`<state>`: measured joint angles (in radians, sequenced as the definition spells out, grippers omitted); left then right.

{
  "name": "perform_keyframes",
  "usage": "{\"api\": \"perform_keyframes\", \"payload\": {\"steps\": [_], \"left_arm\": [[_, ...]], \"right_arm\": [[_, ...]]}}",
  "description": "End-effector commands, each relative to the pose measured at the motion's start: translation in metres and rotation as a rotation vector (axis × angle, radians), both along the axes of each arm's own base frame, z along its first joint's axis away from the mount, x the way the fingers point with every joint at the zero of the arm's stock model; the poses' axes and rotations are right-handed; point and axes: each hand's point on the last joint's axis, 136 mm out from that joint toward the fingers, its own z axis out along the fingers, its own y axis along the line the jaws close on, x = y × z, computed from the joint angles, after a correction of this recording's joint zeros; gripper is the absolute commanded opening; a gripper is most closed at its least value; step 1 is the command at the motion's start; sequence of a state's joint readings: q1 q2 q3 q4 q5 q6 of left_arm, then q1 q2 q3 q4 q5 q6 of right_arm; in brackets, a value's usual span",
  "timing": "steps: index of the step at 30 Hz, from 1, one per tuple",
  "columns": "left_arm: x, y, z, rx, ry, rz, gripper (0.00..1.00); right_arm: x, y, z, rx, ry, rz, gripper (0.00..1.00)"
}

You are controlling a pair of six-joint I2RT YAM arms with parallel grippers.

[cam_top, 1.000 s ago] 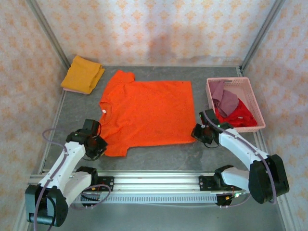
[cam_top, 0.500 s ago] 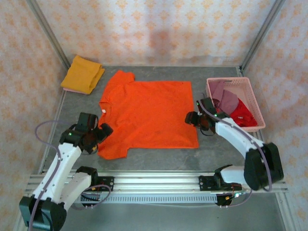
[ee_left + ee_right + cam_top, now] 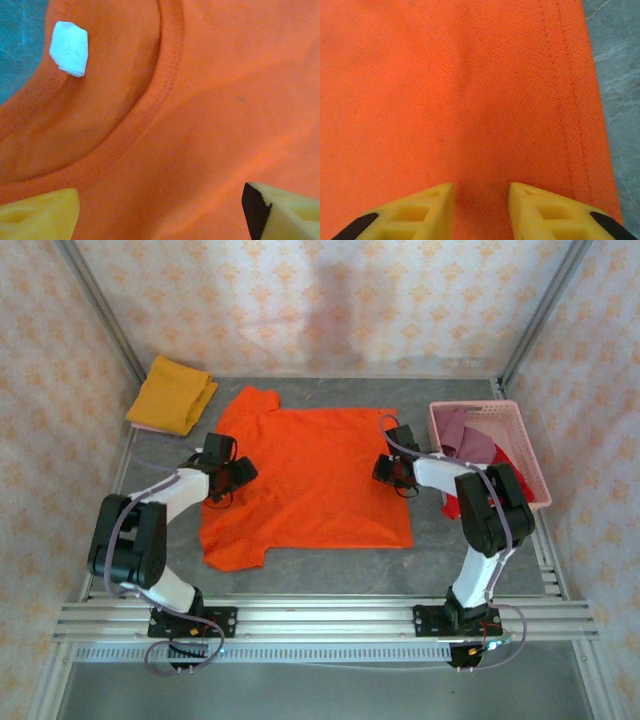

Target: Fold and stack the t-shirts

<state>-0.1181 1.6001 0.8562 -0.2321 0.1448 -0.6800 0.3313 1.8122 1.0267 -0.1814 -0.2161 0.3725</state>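
Left hand (image 3: pixel 160 212) spread wide above the orange t-shirt (image 3: pixel 310 480); right hand (image 3: pixel 481 192) narrowly parted, both empty.

Basket (image 3: pixel 533 458) near right claw (image 3: pixel 391 473), front table (image 3: pixel 330 565) strip bare

The right claw (image 3: pixel 480 202), jaws narrowly parted, sits above the orange t-shirt (image 3: pixel 445 85) beside its stitched hem (image 3: pixel 570 100).
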Motion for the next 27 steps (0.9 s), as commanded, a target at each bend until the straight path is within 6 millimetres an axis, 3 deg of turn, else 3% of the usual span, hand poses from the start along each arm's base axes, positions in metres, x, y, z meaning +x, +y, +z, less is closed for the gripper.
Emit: {"api": "perform_keyframes", "payload": {"steps": [1,9,14,16,19,23,27], "left_arm": [[0.031,0.006,0.003,0.046,-0.056,0.023,0.85],[0.055,0.009,-0.027,0.029,0.020,0.035,0.85],[0.066,0.006,-0.030,0.009,0.026,0.024,0.88],[0.070,0.003,-0.021,0.000,0.010,0.011,0.89],[0.073,-0.004,0.012,-0.008,-0.055,-0.024,0.90],[0.059,-0.007,0.066,0.006,-0.134,-0.056,0.94],[0.021,0.000,0.091,0.013,-0.167,-0.033,1.00]], "right_arm": [[0.014,-0.001,-0.001,-0.027,-0.026,-0.007,0.34],[0.036,-0.015,-0.007,-0.037,-0.026,-0.039,0.33],[0.045,-0.015,-0.003,-0.027,-0.031,-0.026,0.35],[0.046,-0.012,0.005,-0.017,-0.042,-0.005,0.37],[0.042,-0.007,0.033,0.020,-0.110,0.012,0.43],[0.014,-0.006,0.061,0.034,-0.193,0.046,0.66],[-0.028,0.001,0.064,0.026,-0.211,0.129,0.94]]}}
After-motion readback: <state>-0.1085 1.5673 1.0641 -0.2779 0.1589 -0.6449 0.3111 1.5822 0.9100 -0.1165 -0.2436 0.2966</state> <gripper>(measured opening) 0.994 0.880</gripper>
